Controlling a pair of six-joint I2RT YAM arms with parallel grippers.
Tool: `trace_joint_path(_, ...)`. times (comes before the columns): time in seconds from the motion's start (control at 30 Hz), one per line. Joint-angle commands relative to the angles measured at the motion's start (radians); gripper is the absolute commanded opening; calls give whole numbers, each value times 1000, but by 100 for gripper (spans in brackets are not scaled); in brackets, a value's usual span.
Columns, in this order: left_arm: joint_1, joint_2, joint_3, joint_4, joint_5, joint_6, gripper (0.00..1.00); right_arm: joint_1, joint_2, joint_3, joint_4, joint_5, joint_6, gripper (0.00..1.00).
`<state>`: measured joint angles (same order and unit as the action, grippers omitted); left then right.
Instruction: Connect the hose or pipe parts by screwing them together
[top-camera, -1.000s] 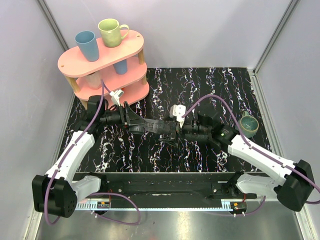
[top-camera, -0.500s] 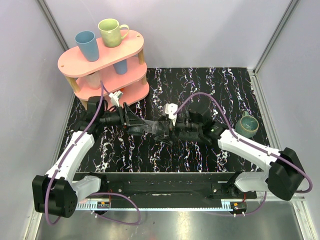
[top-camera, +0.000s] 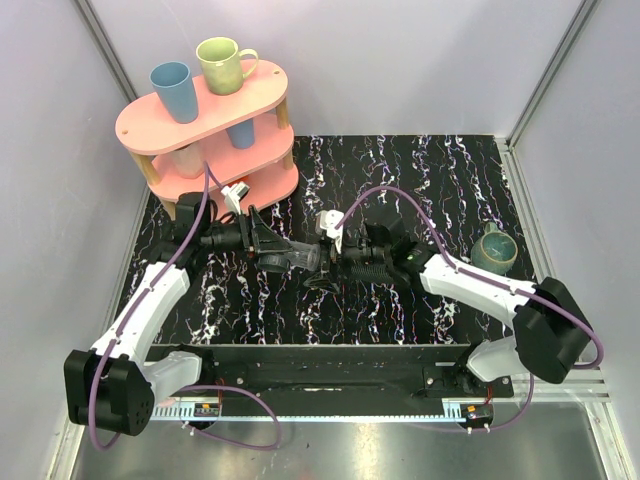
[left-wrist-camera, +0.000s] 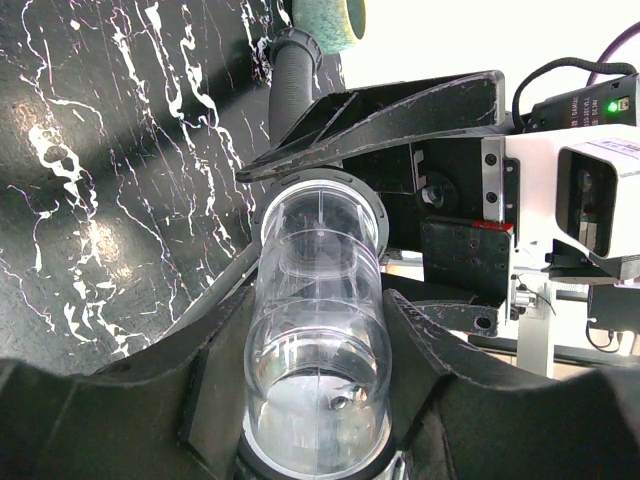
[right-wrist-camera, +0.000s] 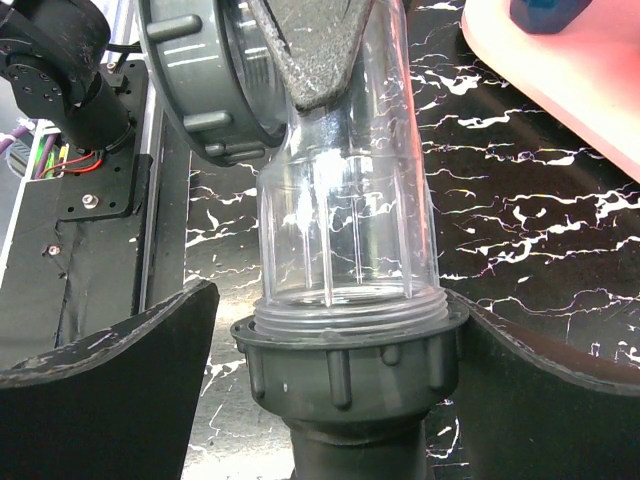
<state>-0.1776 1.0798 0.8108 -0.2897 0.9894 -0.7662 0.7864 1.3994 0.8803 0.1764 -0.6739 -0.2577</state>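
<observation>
Showing threads at grey collar (right-wrist-camera: 345, 350) – top view blurs fitting (top-camera: 290, 258).

Two robot arms: left (top-camera: 150, 300), right (top-camera: 480, 290). One black ribbed hose (top-camera: 375, 262). One clear tube fitting (top-camera: 295, 257). One pink shelf (top-camera: 205, 125). Five cups: blue (top-camera: 172, 90), green (top-camera: 224, 64), second blue (top-camera: 241, 133), pinkish (top-camera: 186, 160), teal (top-camera: 495, 249).

A lab test cell: plain white walls (top-camera: 420, 60) enclose a black marbled tabletop (top-camera: 420, 170) with bolted arms.
</observation>
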Motion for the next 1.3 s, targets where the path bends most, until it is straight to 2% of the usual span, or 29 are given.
trace_joint_path(0.0, 6, -18, 36, 103, -1, -5, 0, 13, -28, 0, -18, 2, -6, 98)
trace_joint_path(0.2, 4, -15, 47, 60, -20, 28, 0, 13, -137, -35, -93, 87, -106, 100)
trace_joint_path(0.37, 6, -15, 44, 50, -28, 36, 0, 14, -218, -1, -224, 161, -150, 100)
trace_joint_path(0.63, 6, -20, 30, 53, -41, 25, 0, 14, -257, 25, -232, 96, -155, 99)
trace_joint_path(0.83, 6, -23, 24, 60, -40, 16, 0, 14, -232, 20, -118, 21, -130, 99)
trace_joint_path(1.03, 4, -26, 19, 95, -11, -22, 0, 19, -130, 52, -123, -33, -138, 98)
trace_joint_path(1.27, 4, -50, 39, 104, -2, -38, 0, 30, -73, 8, -83, -70, -100, 97)
